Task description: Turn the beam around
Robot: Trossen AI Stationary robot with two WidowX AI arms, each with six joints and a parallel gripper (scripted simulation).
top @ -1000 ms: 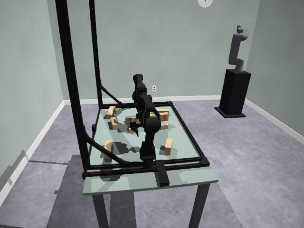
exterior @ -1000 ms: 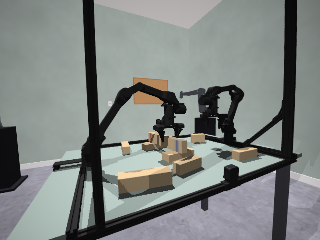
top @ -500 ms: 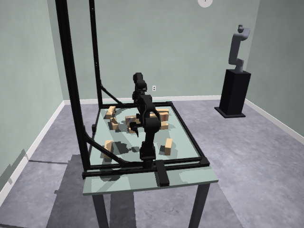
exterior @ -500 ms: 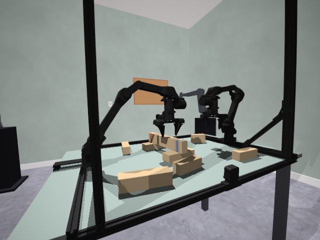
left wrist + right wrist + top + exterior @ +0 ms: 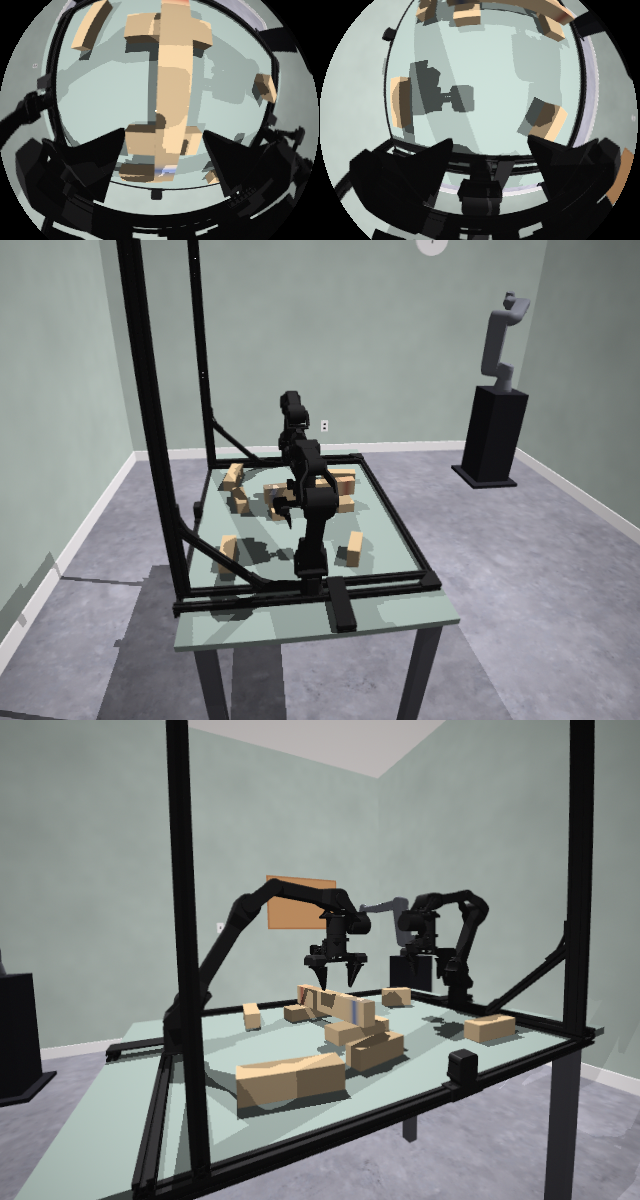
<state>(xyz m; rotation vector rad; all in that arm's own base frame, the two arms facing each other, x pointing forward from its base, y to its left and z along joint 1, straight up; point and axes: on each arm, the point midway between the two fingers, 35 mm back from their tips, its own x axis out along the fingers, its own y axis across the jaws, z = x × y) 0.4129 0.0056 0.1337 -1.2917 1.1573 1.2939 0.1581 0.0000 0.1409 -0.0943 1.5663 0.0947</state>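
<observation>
The beam [image 5: 336,1005] is a long wooden block with a red band at one end and a blue band at the other. It lies across the two bearers, one [image 5: 299,1012] under its red end and one [image 5: 355,1031] under its blue end. In the left wrist view the beam [image 5: 175,80] runs straight away from the camera over both bearers [image 5: 170,30] [image 5: 160,142]. My left gripper [image 5: 338,973] [image 5: 165,133] is open and empty, a little above the beam and clear of it. My right gripper [image 5: 426,960] [image 5: 491,141] is open and empty, high above the far end of the table.
Loose wooden blocks lie around: a large one [image 5: 289,1081] at the front, one [image 5: 374,1050] beside the near bearer, one [image 5: 489,1027] at the right, one [image 5: 396,996] at the back and a small one [image 5: 251,1016] at the left. Black frame posts [image 5: 183,942] edge the table.
</observation>
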